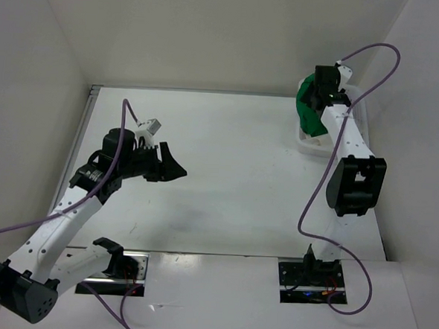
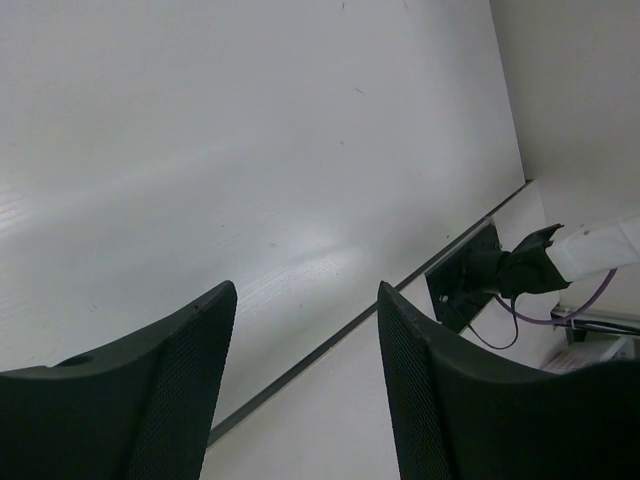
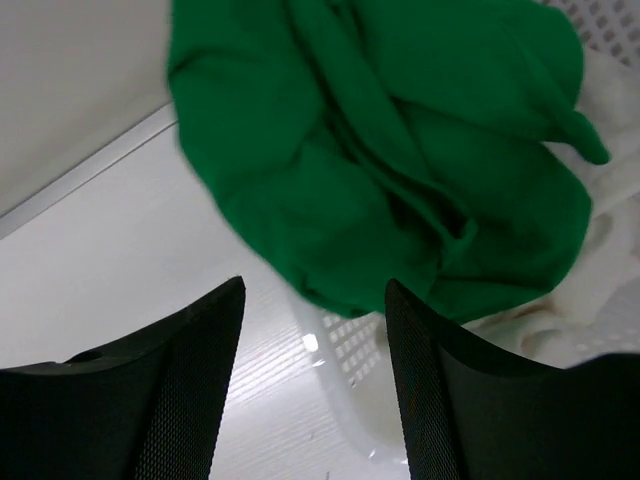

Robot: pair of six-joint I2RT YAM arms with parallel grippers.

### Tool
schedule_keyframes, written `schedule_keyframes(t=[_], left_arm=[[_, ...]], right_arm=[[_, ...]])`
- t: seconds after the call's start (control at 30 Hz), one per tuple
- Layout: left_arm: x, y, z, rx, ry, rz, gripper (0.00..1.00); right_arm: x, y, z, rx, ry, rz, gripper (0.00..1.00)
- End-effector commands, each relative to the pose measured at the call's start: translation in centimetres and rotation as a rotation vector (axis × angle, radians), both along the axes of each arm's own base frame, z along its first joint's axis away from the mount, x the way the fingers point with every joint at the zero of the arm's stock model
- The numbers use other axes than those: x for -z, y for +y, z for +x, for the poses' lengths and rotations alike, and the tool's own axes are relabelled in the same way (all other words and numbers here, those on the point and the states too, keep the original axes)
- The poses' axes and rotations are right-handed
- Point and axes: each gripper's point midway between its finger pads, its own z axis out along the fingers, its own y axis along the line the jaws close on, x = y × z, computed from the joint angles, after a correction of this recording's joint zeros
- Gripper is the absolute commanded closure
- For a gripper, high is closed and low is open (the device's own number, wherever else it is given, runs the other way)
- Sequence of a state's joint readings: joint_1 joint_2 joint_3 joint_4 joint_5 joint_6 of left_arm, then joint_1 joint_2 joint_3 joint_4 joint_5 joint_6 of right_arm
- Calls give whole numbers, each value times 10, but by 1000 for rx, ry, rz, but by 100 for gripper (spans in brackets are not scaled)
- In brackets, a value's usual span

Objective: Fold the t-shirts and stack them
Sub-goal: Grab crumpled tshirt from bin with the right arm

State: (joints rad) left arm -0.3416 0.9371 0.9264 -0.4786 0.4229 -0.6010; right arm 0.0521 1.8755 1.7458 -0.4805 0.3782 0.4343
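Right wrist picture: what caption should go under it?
Open jaws hover near a green t-shirt spilling over the white basket.

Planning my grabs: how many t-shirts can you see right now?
2. A green shirt lies heaped on top in the white basket at the far right. A cream-white one lies beside and under it in the same basket. Others may be buried underneath.

left end effector (image 2: pixel 305 292) parted, right end effector (image 3: pixel 315 284) parted
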Motion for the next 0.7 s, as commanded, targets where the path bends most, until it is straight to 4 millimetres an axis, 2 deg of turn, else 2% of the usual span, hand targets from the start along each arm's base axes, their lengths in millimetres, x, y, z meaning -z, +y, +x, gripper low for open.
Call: schedule_keyframes(t=[0.0, 0.17, 0.27, 0.3, 0.33, 0.67], left_arm=[[3, -4, -2, 29, -15, 14, 34], [11, -6, 1, 36, 2, 34, 32], [14, -7, 4, 36, 12, 38, 32], [15, -8, 6, 36, 11, 37, 32], [15, -8, 6, 36, 11, 37, 32], [21, -10, 13, 37, 31, 45, 31]], right_arm=[[-19, -56, 7, 119, -48, 22, 36], [-12, -84, 3, 163, -26, -1, 36], [-3, -101, -1, 185, -16, 11, 35], [5, -103, 1, 173, -7, 28, 35], [17, -100, 4, 143, 11, 58, 35], [26, -62, 15, -75, -19, 190, 32]])
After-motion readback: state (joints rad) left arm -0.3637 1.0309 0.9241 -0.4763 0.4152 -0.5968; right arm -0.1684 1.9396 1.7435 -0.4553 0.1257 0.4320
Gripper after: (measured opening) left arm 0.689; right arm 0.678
